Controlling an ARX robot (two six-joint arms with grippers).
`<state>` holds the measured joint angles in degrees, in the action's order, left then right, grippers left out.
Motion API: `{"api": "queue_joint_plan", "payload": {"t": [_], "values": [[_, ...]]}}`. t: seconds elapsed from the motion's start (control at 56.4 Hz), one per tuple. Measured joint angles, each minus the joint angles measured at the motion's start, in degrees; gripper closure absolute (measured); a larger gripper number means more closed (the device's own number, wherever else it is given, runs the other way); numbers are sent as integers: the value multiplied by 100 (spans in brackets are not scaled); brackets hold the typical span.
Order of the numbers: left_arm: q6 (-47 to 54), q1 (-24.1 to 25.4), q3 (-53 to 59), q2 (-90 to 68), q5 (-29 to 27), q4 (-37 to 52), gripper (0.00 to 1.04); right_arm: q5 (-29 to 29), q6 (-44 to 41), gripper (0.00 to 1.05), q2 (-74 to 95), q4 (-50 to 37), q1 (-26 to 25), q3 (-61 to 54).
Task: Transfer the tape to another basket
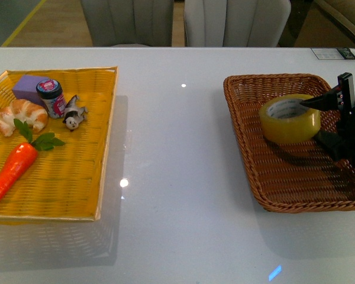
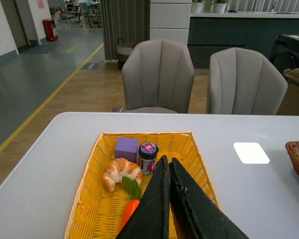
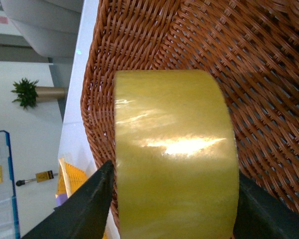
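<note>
Jaws come first: the right claw (image 3: pixel 173 209) is opening around the tape (image 1: pixel 290 118), one jaw beside each flat side of the roll, with the glossy yellow band facing its wrist camera. I cannot tell whether the roll rests on the weave or hangs just above it. It is inside the basket (image 1: pixel 242 148), toward that basket's far end, near the right edge of the desk (image 1: pixel 177 177). Since the tape is already within the brown wicker, I judge the step in hand to be the set-down. Make sure the roll bears on the basket floor, finish parting the jaws evenly so neither tips it, then draw straight up, clear of the core and the braided rim. The left claw (image 2: pixel 168 162) is pressed together on nothing, up in the air short of the yellow tray (image 1: pixel 77 177) near the left edge
</note>
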<state>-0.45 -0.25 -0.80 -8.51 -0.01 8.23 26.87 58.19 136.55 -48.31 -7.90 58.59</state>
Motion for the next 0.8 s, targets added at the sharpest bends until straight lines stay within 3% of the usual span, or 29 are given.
{"api": "queue_joint_plan", "payload": {"t": [0.071, 0.106, 0.177, 0.638, 0.798], "values": [[0, 0, 0, 538, 4, -693, 103, 4, 11, 24, -20, -44, -13, -120], [0, 0, 0, 730, 2, -789, 103, 4, 15, 15, -48, -79, -39, -234], [0, 0, 0, 754, 2, -807, 103, 20, 28, 7, -131, -133, -81, -398], [0, 4, 0, 763, 2, -824, 103, 452, -15, 9, -2830, -796, -745, -2328], [0, 4, 0, 763, 2, -824, 103, 138, -737, 9, -4538, -129, -767, -3154]]}}
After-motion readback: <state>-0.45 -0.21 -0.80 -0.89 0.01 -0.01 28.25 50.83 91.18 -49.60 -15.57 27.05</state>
